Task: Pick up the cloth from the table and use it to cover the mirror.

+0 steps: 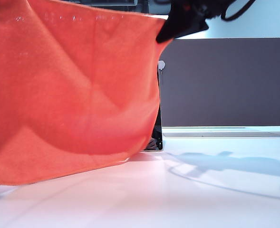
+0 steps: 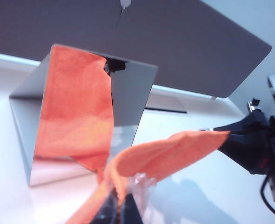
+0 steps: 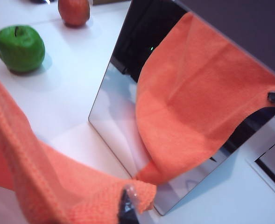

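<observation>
The cloth [image 1: 73, 90] hangs nearest the exterior camera, stretched like a curtain between both grippers and lifted off the counter [image 1: 201, 199], in front of the mirror [image 2: 81, 116]. The left gripper [image 2: 119, 207] has its fingers clamped on one top corner; the right gripper [image 1: 185, 23], at about 1 o'clock in the exterior view, pinches the other. Likely risks: a thin corner pinch slipping, the sagging middle dragging against the glass and tipping the mirror, or the drape landing short of its top edge. Behind stands a grey panel [image 1: 225, 80]. An apple [image 3: 19, 48] and a red fruit [image 3: 74, 11] sit well apart from the mirror; elsewhere the counter gives room.
</observation>
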